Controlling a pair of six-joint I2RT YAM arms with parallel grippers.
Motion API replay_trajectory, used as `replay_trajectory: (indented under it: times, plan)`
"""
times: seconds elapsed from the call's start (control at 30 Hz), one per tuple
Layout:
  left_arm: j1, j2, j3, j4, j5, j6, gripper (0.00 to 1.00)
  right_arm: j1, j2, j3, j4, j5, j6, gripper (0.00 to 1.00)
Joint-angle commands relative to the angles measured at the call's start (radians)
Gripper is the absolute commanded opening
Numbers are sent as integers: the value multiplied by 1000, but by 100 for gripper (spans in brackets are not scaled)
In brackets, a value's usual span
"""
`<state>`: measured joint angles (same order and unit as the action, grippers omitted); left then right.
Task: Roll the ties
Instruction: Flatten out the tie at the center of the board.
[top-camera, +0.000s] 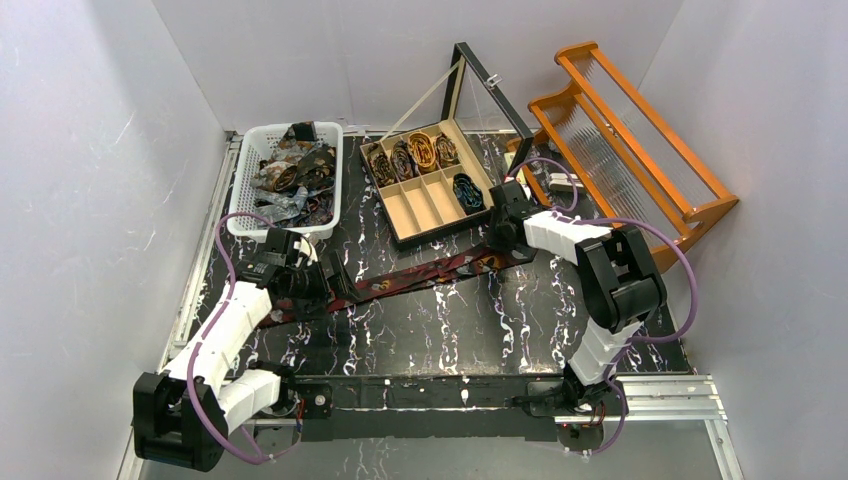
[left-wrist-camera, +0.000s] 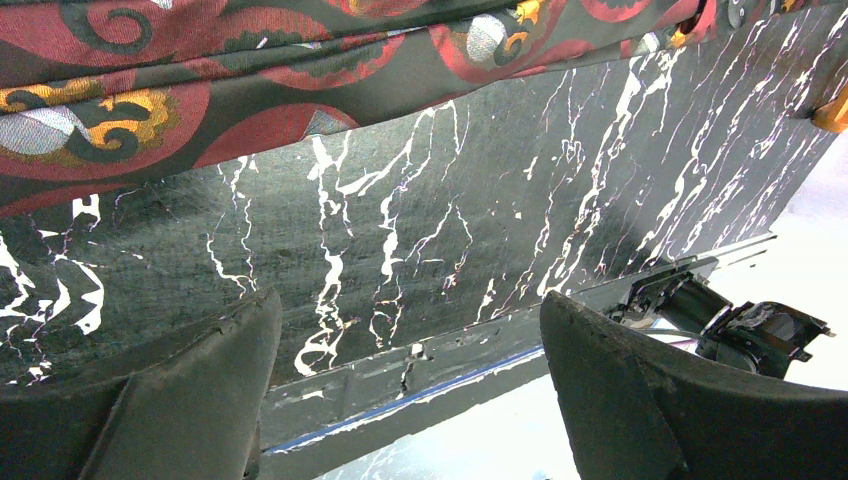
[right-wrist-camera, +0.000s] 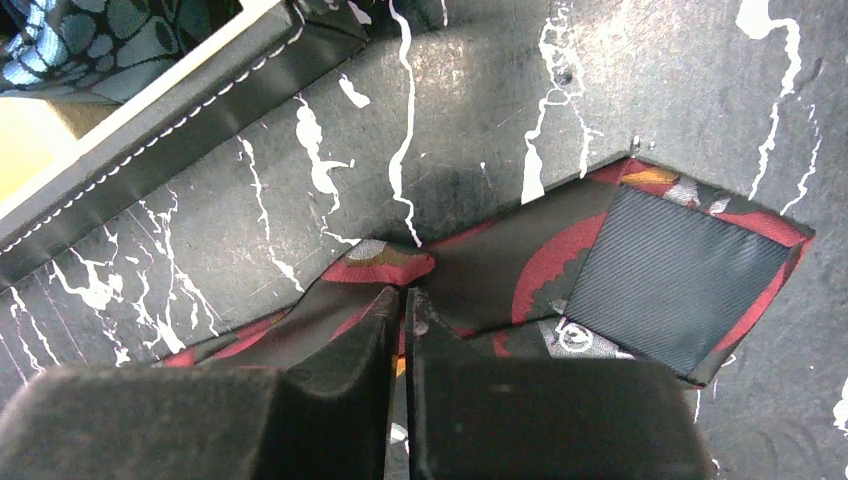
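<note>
Top view: left arm stretched low and forward, left fingers (top-camera: 338, 277) by the tie (top-camera: 420, 273); right arm bent sharply at the elbow, wrist turned leftward, right fingers (top-camera: 497, 243) down on the tie's far end; tie is a flat red-and-dark strip lying diagonally on the black, white-veined surface (top-camera: 450, 335); rolled ties (top-camera: 425, 150) coiled in the divided box (top-camera: 440, 228); loose ties (top-camera: 295, 165) heaped in a white lattice basket (top-camera: 240, 195).

Left wrist: left fingers (left-wrist-camera: 200, 400) spread wide, nothing between them; woven swirl-patterned tie (left-wrist-camera: 200, 100) just beyond the tips.

Right wrist: right fingers (right-wrist-camera: 403, 305) nearly together, pinching a fold of tie (right-wrist-camera: 500, 265); dark ribbed patch (right-wrist-camera: 680, 290) on its end; stitched box edge (right-wrist-camera: 150, 150) nearby.
</note>
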<state>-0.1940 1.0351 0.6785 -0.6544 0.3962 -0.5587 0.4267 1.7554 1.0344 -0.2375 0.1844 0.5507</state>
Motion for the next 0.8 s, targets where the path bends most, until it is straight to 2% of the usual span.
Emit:
replay_trajectory:
  times: [0.0,0.13,0.4,0.77]
  plan:
    - [-5,-17,-7,-15,-3,7,98,-2,-29,33,-38,17,-25,8]
    - [-5,-11,-8,-15,-7,6,98,-2,-76,53,-58,15,-35,1]
    - [-5,0,-2,-14,-12,7,98,-2,-177,-10,-35,7,-5,1]
    - [-5,6,-1,-13,-8,11,98,-1,-250,-102,-84,150,33,1]
